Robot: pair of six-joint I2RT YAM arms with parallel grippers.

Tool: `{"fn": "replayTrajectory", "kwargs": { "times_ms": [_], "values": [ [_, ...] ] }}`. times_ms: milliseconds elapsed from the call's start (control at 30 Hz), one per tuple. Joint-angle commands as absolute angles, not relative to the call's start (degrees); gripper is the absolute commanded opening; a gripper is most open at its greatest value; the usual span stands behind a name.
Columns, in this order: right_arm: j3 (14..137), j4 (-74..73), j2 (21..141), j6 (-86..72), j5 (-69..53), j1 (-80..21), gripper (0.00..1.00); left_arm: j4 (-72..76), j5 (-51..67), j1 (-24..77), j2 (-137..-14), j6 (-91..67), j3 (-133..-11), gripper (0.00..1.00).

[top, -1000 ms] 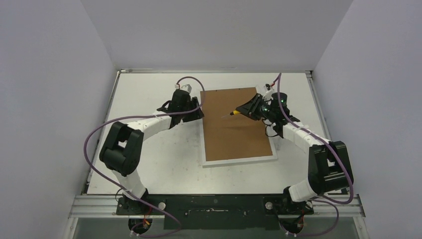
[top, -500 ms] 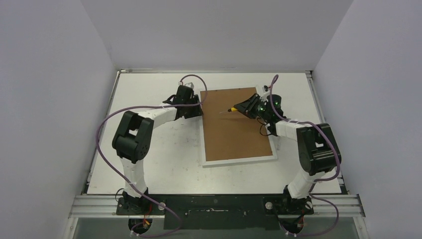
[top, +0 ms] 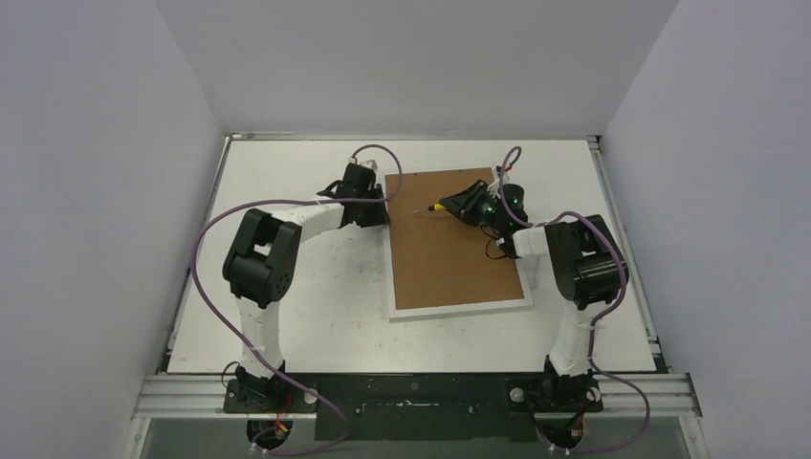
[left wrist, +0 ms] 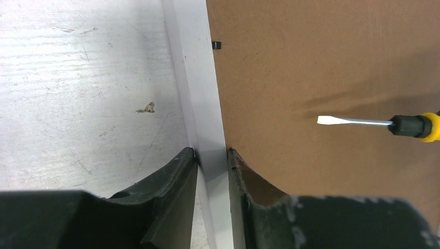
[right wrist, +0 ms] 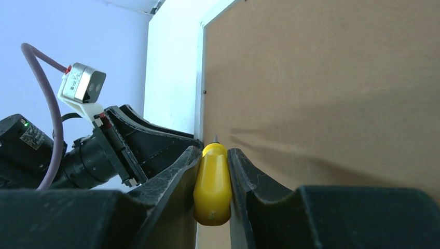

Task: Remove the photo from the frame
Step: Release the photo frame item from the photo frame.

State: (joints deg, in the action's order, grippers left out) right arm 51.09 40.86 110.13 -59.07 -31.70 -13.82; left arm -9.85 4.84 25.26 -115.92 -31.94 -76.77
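Face down on the scuffed white table [top: 287, 306] lies the flat white rectangular picture frame [top: 459, 308], in the far half of the surface and slightly right of centre, between my two arms. Its brown fibreboard back panel [top: 449, 253] is turned upward. The photo cannot be seen, since only the back panel and the white border show. My left gripper [left wrist: 211, 154] sits at the frame's left side, near the far corner, and pinches the white side rail. One black finger [left wrist: 176, 176] presses the rail's outer edge on the table side, and the other meets the inner edge where the white border joins the brown panel. A small black retaining tab [left wrist: 216, 45] sits on that same inner edge, farther along the rail. A tiny brown speck [left wrist: 147, 108] lies on the table, beside the frame. My right gripper [right wrist: 214, 150] is clamped on the yellow handle of a flat-blade screwdriver [left wrist: 373, 122]. The tool is held low over the far part of the brown panel. Its metal blade points toward my left gripper and casts a shadow on the board. I cannot tell whether the blade tip touches the panel.
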Motion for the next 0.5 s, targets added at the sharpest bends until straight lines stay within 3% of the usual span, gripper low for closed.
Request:
{"fn": "replayTrajectory", "kwargs": {
  "times_ms": [0,333,467],
  "values": [
    [53.1,52.5,112.5,-60.6,-30.7,-16.1,0.05,-13.7,5.4,26.9,-113.3,-29.5,-74.8,0.24],
    [52.9,63.1,116.9,-61.7,-27.0,-20.6,0.05,-12.7,6.2,28.1,-107.0,-28.8,-67.0,0.22],
    [53.3,62.8,117.3,-61.2,-25.6,-21.0,0.05,-13.1,6.1,27.9,-105.9,-29.3,-66.8,0.38]
  ]
}}
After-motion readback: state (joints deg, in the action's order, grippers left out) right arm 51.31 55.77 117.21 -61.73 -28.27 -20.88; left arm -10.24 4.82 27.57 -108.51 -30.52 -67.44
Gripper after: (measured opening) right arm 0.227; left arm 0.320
